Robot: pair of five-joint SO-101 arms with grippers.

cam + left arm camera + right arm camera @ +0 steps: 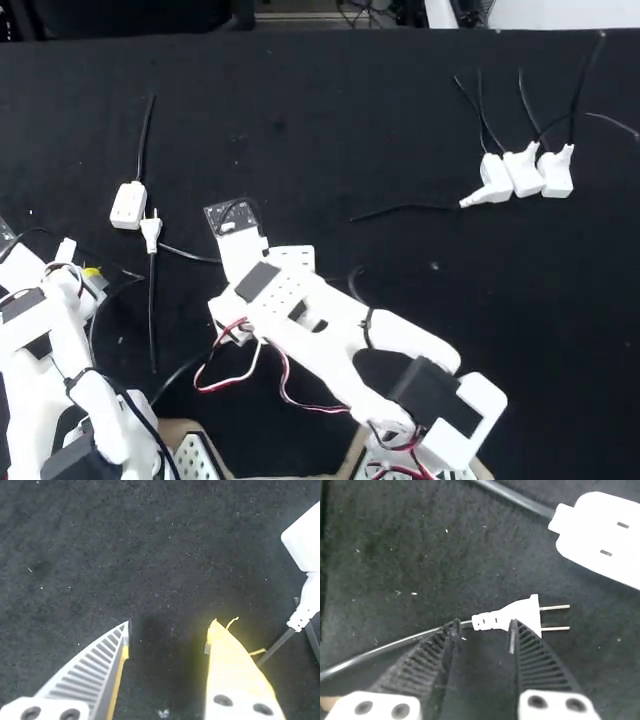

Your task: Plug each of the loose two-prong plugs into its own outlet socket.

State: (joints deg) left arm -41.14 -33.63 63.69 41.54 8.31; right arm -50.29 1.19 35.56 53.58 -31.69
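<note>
A white two-prong plug [517, 616] is seen at the spread fingers [540, 665] of the right gripper [484, 625]; the left gripper [169, 625] is spread over the black desk [100, 540].

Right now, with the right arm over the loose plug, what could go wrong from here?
1. The open right jaws line up with the cord end of the plug, not its body; closing there may let it pivot.
2. Its prongs lie flat, while the slots of the outlet socket appear to face up, so it likely needs turning before insertion.
</note>
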